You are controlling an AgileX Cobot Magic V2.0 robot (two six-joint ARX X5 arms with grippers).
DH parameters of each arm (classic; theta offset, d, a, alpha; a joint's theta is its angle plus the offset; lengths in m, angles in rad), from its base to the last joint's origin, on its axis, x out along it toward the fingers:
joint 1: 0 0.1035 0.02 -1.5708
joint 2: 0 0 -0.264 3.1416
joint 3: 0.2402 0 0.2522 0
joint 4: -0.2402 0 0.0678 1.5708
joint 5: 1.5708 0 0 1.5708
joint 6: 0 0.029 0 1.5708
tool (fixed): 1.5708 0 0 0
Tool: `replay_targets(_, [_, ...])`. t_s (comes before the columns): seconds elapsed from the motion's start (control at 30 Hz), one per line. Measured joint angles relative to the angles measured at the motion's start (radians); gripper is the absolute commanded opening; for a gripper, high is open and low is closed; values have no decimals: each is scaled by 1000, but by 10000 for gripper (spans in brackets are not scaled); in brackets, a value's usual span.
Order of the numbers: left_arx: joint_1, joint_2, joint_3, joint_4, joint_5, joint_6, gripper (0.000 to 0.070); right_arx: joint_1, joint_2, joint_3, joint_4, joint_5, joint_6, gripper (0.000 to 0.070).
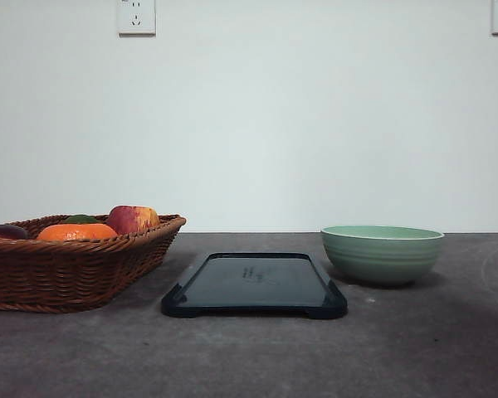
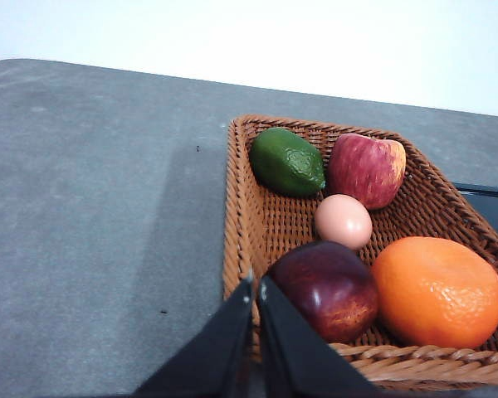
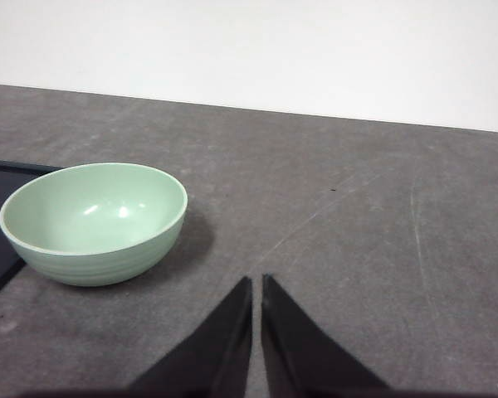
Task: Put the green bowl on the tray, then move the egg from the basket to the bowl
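1. Table (image 1: pixel 257 356): grey, matte surface carrying all objects, seen against a white wall.
2. Basket (image 1: pixel 66 269): brown wicker, at the left of the front view, just left of the tray without touching it. It holds five items.
3. Tray (image 1: pixel 253 283): glossy dark rectangle at centre, between basket and bowl, with nothing on it.
4. Green bowl (image 1: pixel 382 254): upright on the table just right of the tray, off its surface; its interior (image 3: pixel 91 207) is empty.
5. Left gripper (image 2: pixel 256 286): black fingers pressed together, holding nothing, tips above the basket's near rim.
6. Right gripper (image 3: pixel 256 283): fingers pressed together, holding nothing, above bare table near the bowl.
7. Basket contents: orange (image 2: pixel 438 292), dark red fruit (image 2: pixel 332 286), red apple (image 2: pixel 367 170), green lime (image 2: pixel 287 162).
8. Egg (image 2: pixel 343 220): pale tan, lying in the basket among the four fruits.
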Motion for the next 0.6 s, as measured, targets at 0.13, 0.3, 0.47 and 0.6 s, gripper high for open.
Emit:
replay_targets(0.13, [0, 0, 0, 0, 0, -3, 0, 0, 0, 0, 0, 0, 0, 12])
replay_targets(0.3, [0, 0, 0, 0, 0, -42, 0, 0, 0, 0, 0, 0, 5, 12])
replay_targets(0.47, [0, 0, 0, 0, 0, -159, 0, 0, 0, 0, 0, 0, 73, 11])
replay_targets(0.6, [0, 0, 0, 0, 0, -306, 0, 0, 0, 0, 0, 0, 188, 11])
